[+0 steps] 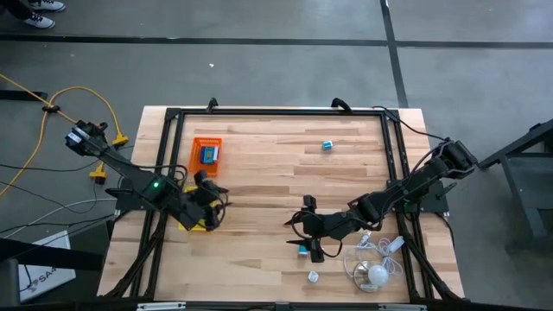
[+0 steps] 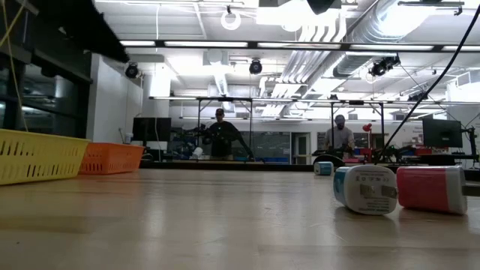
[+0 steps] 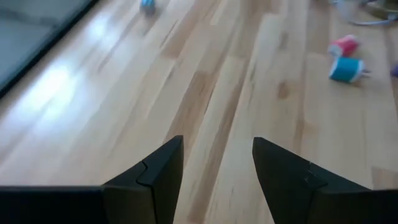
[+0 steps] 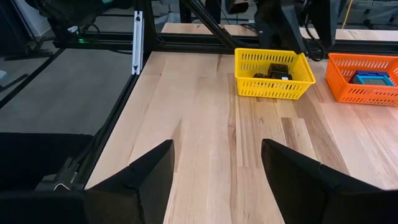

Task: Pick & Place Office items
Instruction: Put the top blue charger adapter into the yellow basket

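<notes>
My left gripper hangs open over the yellow tray, with nothing between its fingers. My right gripper stands open above the table's middle right and is also empty. The yellow tray holds small black clips. A blue item lies in the orange tray. On the bare wood lie a teal block at the far right, a teal-and-white block and a pink block by the right gripper, and a white bit near the front edge.
A white cable bundle with a round white piece lies at the near right corner. A black frame runs around the table. Bare wood lies between the two grippers. People stand in the room far behind the table in the low view.
</notes>
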Tool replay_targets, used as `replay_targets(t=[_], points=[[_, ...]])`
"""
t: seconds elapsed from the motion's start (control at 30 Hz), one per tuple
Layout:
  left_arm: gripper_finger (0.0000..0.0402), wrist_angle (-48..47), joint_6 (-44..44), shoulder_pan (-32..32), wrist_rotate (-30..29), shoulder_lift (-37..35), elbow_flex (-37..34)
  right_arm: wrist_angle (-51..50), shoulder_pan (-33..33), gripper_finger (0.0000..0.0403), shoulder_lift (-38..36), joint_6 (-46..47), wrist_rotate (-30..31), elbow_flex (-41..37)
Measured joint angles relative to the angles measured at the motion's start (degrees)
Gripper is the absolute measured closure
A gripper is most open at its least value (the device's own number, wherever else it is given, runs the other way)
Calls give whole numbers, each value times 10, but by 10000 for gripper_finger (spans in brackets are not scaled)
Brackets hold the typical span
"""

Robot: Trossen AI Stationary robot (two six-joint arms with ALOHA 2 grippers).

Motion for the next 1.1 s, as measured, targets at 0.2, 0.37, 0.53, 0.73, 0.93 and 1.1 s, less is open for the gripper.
replay_targets(t=[0.2, 0.37, 0.53, 0.73, 0.93, 1.1], points=[[216, 118, 167, 9, -11, 20, 0, 0, 0, 174, 0, 0, 0, 0], [216, 219, 286, 25, -11, 37, 0, 0, 0, 174, 0, 0, 0, 0], [216, 261, 344, 30, -9, 44, 1, 0, 0, 174, 0, 0, 0, 0], [216, 267, 313, 30, -9, 45, 1, 0, 0, 174, 0, 0, 0, 0], [216, 277, 314, 30, -9, 45, 1, 0, 0, 174, 0, 0, 0, 0], [216, 279, 310, 30, -9, 45, 1, 0, 0, 174, 0, 0, 0, 0]])
